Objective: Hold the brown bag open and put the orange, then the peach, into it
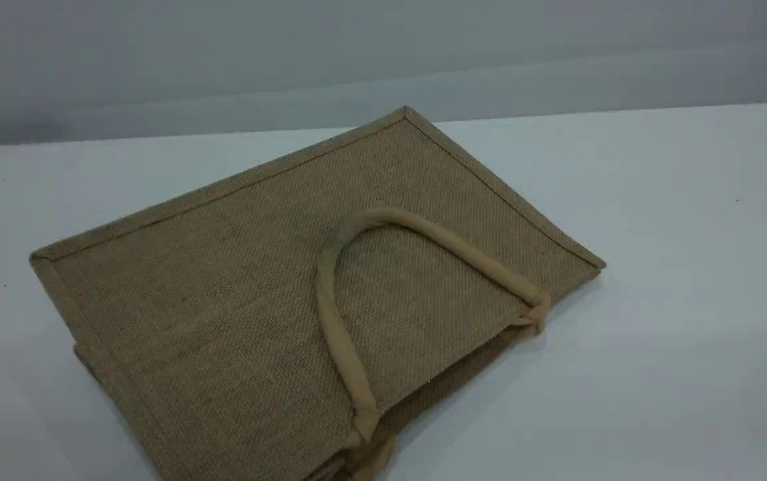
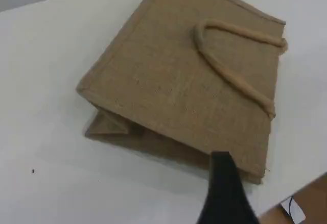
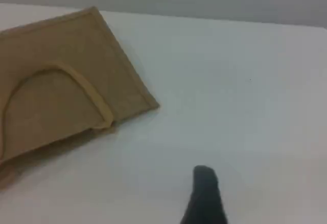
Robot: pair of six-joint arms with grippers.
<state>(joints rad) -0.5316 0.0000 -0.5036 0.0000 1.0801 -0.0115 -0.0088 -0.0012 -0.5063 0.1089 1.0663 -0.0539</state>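
The brown bag lies flat on its side on the white table, its mouth toward the lower right of the scene view. One beige handle rests looped on its upper face. Neither arm shows in the scene view. In the left wrist view the bag fills the middle, and my left gripper hovers above its near corner, holding nothing. In the right wrist view the bag lies at the left, with my right gripper over bare table to its right, also holding nothing. The orange and the peach are out of view.
The white table runs back to a grey wall. In the left wrist view the table's edge shows at the bottom right, with a brown surface and a bit of cable beyond it.
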